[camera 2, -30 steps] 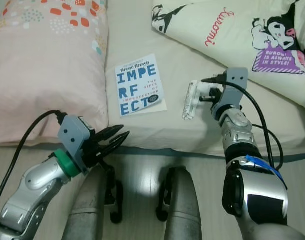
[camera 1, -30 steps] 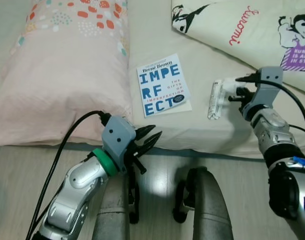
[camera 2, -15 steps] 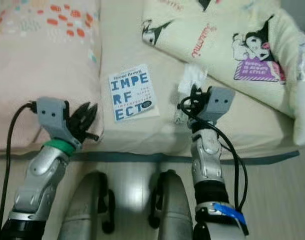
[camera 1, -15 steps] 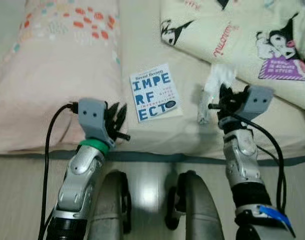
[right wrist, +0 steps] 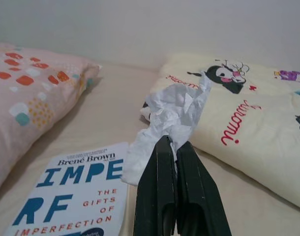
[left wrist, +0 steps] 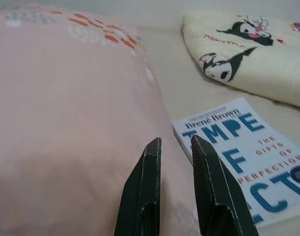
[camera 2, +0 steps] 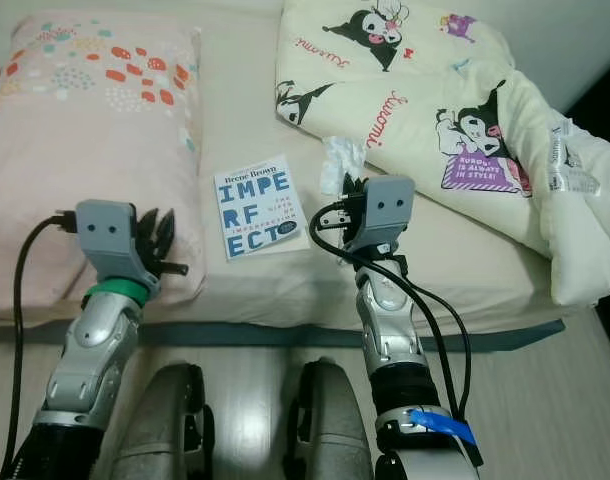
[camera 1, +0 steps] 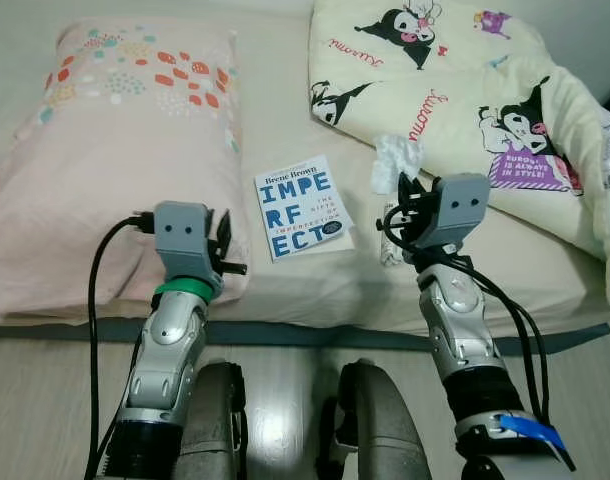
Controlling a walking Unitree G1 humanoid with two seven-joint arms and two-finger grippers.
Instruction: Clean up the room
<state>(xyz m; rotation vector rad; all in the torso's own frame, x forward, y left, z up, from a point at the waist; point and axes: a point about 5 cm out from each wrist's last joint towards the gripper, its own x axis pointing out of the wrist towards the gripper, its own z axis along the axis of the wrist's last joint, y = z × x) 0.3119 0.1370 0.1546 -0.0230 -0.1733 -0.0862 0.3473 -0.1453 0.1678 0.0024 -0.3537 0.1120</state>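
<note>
Crumpled tissue [right wrist: 172,120], centre frame above the book [camera 1: 300,205], sits pinched between the right gripper [right wrist: 172,147]'s 2 closed fingers by a thin edge and could tear or slip; left gripper [left wrist: 174,147] hovers slightly parted over the pillow [camera 1: 115,170].

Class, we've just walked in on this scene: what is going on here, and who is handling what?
A humanoid robot stands at the edge of a bed, tidying up. Its right gripper has its fingers shut on a crumpled white tissue, held well above the mattress. The left gripper holds nothing, its fingers slightly parted over the edge of a pink pillow. A blue-and-white book lies flat between the two arms, and a cartoon-print blanket is heaped on the right.
</note>
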